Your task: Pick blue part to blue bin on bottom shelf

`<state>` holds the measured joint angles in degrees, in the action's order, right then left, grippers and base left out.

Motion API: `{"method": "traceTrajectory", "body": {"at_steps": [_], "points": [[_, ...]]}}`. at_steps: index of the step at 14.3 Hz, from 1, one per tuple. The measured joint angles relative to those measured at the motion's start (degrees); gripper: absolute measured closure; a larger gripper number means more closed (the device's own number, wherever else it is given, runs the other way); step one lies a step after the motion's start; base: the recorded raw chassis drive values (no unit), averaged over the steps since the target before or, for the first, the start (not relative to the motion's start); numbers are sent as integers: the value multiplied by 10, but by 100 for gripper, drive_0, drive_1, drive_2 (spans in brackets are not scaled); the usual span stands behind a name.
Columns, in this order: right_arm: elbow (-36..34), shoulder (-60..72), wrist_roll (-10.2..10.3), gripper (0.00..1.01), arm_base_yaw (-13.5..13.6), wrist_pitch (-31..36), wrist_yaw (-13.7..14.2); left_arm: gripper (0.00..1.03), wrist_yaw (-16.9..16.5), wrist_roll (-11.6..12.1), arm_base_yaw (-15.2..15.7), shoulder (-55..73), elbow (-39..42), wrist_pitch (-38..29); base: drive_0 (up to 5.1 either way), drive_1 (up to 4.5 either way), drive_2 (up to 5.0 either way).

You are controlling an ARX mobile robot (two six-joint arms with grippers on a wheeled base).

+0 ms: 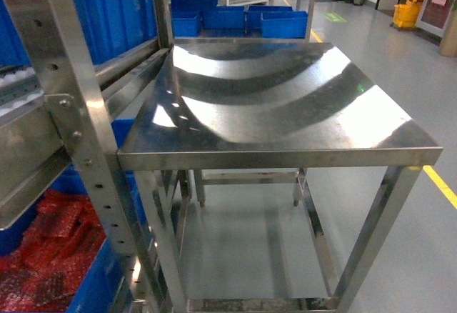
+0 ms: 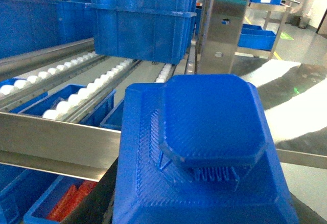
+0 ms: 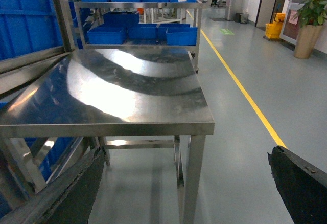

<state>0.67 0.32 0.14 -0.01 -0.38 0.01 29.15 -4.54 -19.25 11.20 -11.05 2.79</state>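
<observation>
The blue part (image 2: 204, 147), a chunky dark-blue printed piece, fills the lower half of the left wrist view. My left gripper (image 2: 202, 208) is shut on it, and one dark finger (image 2: 94, 201) shows at its left side. Behind it runs a steel shelf with tracks of white rollers (image 2: 76, 93), carrying a large blue bin (image 2: 143, 24). Lower down sits another blue bin (image 2: 30, 214) holding red pieces. My right gripper (image 3: 189, 193) hangs open over the floor with nothing between its fingers (image 3: 301, 183). Neither gripper shows in the head view.
A steel table (image 1: 285, 98) stands right of the rack upright (image 1: 78, 134). A blue bin of red pieces (image 1: 50, 256) lies at the rack's lower left. More blue bins (image 1: 243, 20) stand beyond the table. A yellow floor line (image 3: 240, 86) runs along the right.
</observation>
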Motion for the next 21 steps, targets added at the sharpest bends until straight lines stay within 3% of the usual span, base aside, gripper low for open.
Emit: {"method": "traceTrajectory", "body": {"at_steps": [21], "points": [[0, 0, 0, 3, 0, 1, 0, 60, 0, 0, 0, -1, 0, -1, -496, 250, 250]]}}
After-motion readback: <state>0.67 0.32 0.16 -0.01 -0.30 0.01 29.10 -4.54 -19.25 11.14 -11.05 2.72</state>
